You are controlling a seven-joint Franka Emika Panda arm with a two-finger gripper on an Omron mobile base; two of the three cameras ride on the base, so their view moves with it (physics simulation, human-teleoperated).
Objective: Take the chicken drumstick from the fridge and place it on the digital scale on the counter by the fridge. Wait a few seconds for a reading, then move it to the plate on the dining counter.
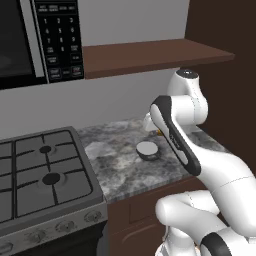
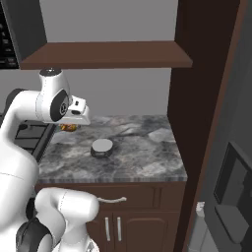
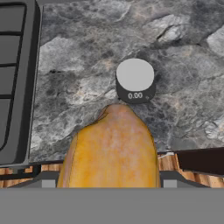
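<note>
My gripper [image 2: 69,127] hangs above the left part of the counter [image 2: 142,147], shut on the chicken drumstick [image 2: 67,128]. In the hand view the glossy orange-brown drumstick [image 3: 113,148] sits between the jaws of the gripper [image 3: 113,177] and hides the fingertips. The digital scale [image 3: 135,81], a small round dark puck with a light grey top, stands just ahead on the counter [image 3: 78,65] and reads 0.00. It also appears as scale [image 1: 148,149] and scale [image 2: 102,146]. The fridge [image 2: 240,162] stands at the far right. The plate and the dining counter are out of view.
A gas stove [image 1: 42,175] borders the counter on the left, its grate edge [image 3: 15,78] close to the hand. A microwave [image 1: 30,40] and a brown shelf [image 1: 150,55] hang above. A tall dark brown panel [image 2: 197,98] separates counter and fridge.
</note>
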